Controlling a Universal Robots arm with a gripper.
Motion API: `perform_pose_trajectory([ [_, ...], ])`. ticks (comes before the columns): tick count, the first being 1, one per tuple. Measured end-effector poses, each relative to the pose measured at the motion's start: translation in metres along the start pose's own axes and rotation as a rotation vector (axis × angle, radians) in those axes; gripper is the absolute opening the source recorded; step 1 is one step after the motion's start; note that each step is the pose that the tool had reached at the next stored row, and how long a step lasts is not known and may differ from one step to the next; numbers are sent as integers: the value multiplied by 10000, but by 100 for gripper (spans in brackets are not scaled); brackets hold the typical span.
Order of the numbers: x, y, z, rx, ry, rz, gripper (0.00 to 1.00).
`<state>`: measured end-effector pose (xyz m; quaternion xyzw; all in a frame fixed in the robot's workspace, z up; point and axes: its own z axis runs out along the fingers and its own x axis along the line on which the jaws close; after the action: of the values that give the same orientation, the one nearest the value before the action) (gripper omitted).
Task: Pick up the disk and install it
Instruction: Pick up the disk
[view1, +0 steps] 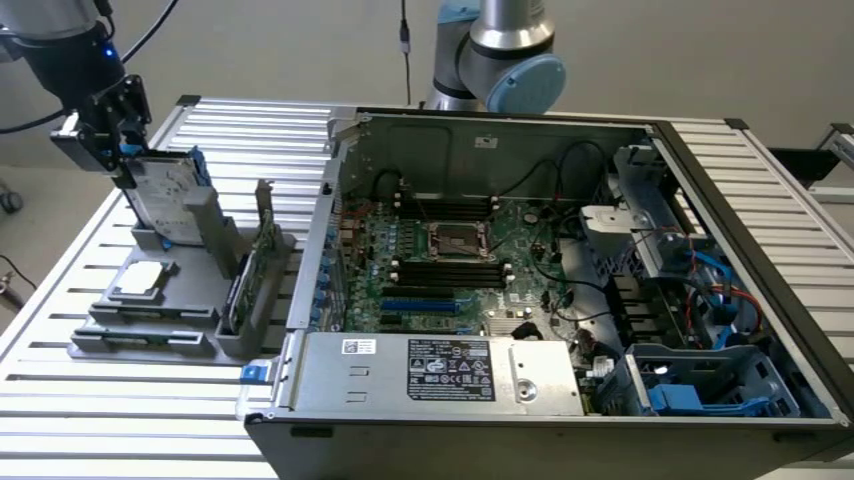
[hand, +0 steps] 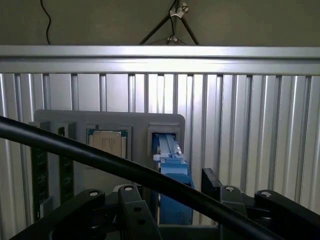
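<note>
Gripper (view1: 123, 160): black, angular fingers (hand: 131, 210); jaws released, standing apart either side of the disk's upper edge.
Disk (view1: 167, 200): flat rectangular slab with a silver-grey metal face, white label and blue plastic frame; upright on edge in a slot of the holder, outside the computer case.
Holder (view1: 160, 325): matte grey moulded block with slots and recesses, at the exterior view's left.
Chip (view1: 144, 280): small, square, silver; flat in a holder recess, near the disk.
Table (view1: 80, 420): ribbed, slotted aluminium.
Computer case (view1: 747, 180): open metal box, green motherboard (view1: 441, 260) inside.
Cable (hand: 100, 160): smooth black, crossing the wrist view.
</note>
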<state>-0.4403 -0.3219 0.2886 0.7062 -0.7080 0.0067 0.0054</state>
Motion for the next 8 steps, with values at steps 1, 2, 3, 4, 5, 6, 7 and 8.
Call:
perform_pose_trajectory([
  [1,0,0,2,-1,-1,10,56],
  [2,0,-1,3,-3,-1,17,56],
  [3,0,-1,4,-4,-1,23,56],
  [4,0,-2,5,-4,-2,28,56],
  [5,-1,-3,6,-3,-4,33,56],
  [6,0,-4,7,-3,-5,37,56],
  [7,0,-5,8,-2,-6,40,56],
  [8,0,-6,9,-2,-7,43,56],
])
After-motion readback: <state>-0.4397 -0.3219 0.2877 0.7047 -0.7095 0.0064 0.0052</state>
